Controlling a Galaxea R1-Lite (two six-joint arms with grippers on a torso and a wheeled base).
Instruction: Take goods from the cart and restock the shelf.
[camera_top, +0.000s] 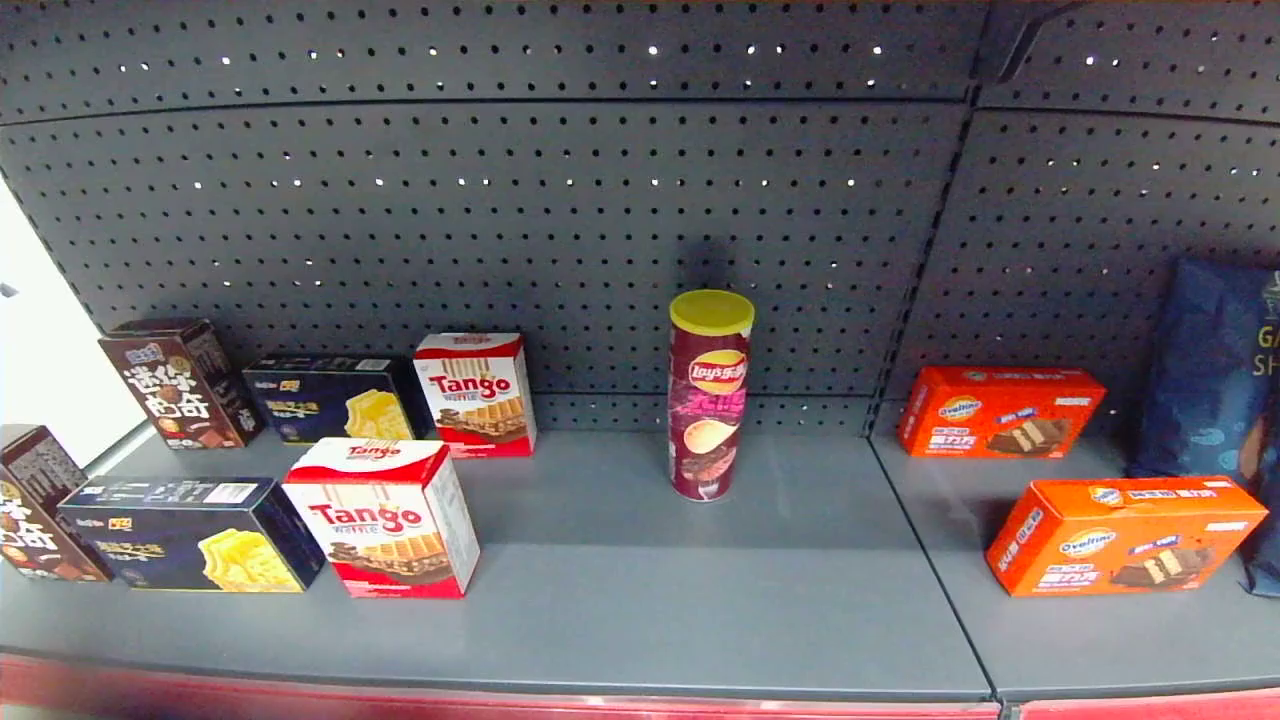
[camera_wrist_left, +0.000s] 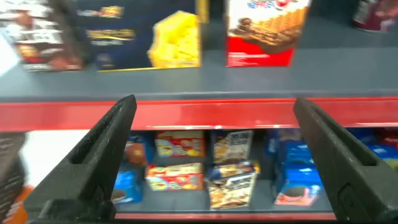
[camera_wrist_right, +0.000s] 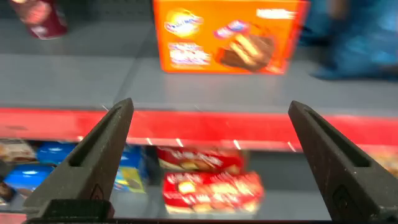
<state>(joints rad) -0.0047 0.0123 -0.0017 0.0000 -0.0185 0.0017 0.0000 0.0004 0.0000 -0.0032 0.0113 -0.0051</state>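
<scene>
Left gripper (camera_wrist_left: 214, 104), right gripper (camera_wrist_right: 210, 107): jaws wide apart, empty, both just before the shelf's red lip. Shelf (camera_top: 620, 590), front row: wafer box (camera_top: 385, 520), orange box (camera_top: 1125, 535). Likely light, stiff card, crushable; grip across the narrow sides. Farther back, chip can (camera_top: 710, 395) stands upright: probably slick and tippy; take mid-body.

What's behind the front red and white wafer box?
A second wafer box stands behind the front wafer box, by the pegboard wall. The shelf patch right behind it is hidden.
</scene>
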